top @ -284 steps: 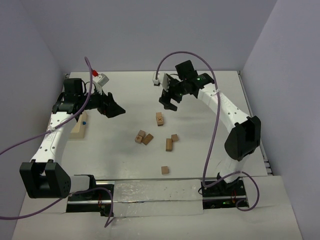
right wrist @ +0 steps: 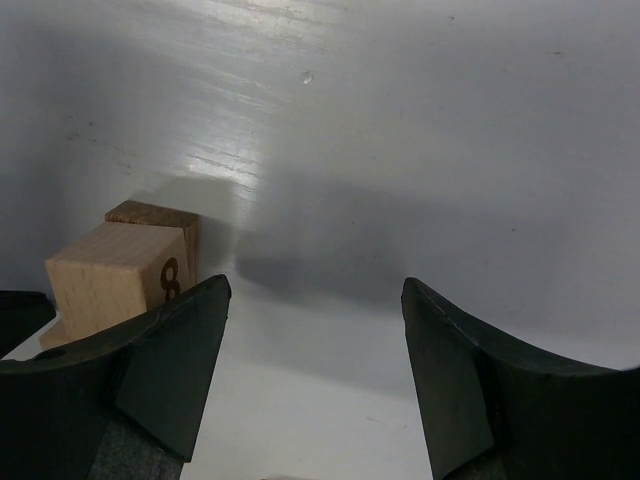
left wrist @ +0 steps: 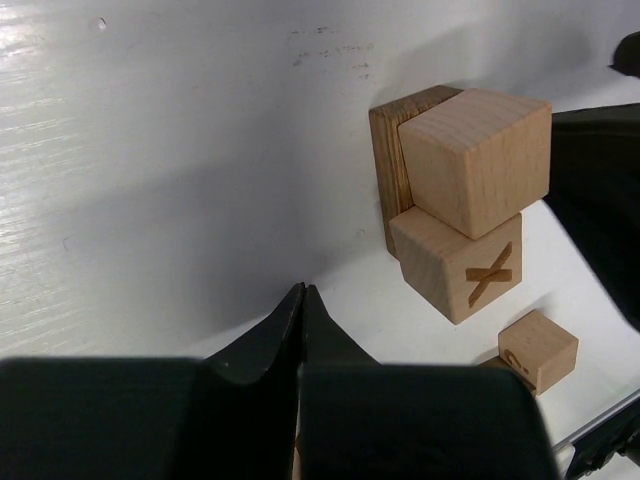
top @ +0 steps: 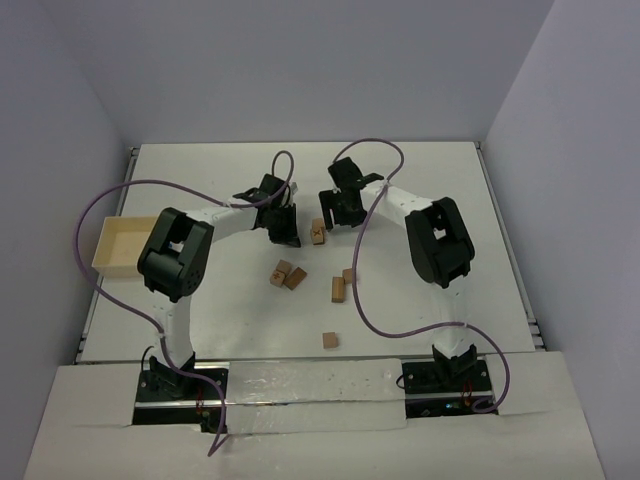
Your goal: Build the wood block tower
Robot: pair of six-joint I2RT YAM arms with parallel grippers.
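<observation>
The tower (top: 318, 232) is a short stack of wood blocks at the table's middle. In the left wrist view a plain cube (left wrist: 478, 160) sits on a cube marked X (left wrist: 460, 265), with a longer block (left wrist: 392, 150) upright behind them. My left gripper (top: 283, 226) is just left of the stack, and its tips (left wrist: 303, 290) are shut on nothing. My right gripper (top: 336, 210) is at the stack's far right. It is open (right wrist: 315, 285) and empty, with a cube marked 8 (right wrist: 115, 275) outside its left finger. Loose wood blocks (top: 287, 275) lie nearer.
More loose blocks lie at mid-table (top: 338, 290), (top: 348, 274) and toward the near edge (top: 329, 340). A pale shallow tray (top: 120, 245) stands at the left edge. Purple cables loop over both arms. Grey walls close the table at the left, back and right.
Both arms have swung in from the table's left and back to flank the block stack at the middle. The tray at the left now shows uncovered.
</observation>
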